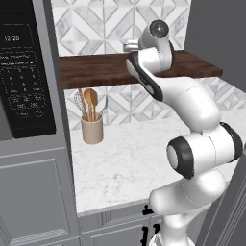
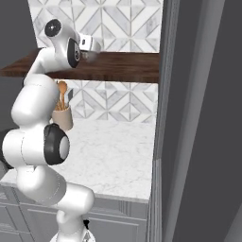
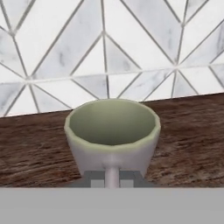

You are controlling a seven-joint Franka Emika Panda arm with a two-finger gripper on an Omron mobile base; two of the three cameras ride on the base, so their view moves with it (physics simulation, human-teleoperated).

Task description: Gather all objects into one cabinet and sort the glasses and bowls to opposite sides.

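A beige-grey handled cup (image 3: pixel 112 131) with a pale green inside stands upright on a dark wooden shelf (image 3: pixel 188 131) in front of the patterned tile wall. Its handle points straight at the hand and sits between the two dark fingertips (image 3: pixel 94 177). My gripper (image 3: pixel 112 178) is open around that handle. In the left base view the arm reaches up to the shelf (image 1: pixel 96 67) with the gripper (image 1: pixel 129 46) at its back. From the right the gripper (image 2: pixel 92 45) shows with the cup (image 2: pixel 96 51) at its tip. The bowls are out of view.
A beige crock (image 1: pixel 92 129) with wooden utensils stands on the white marble counter (image 1: pixel 129 163) below the shelf. A microwave (image 1: pixel 21 72) in a grey column is at the left. A tall grey panel (image 2: pixel 198 142) closes off the right side.
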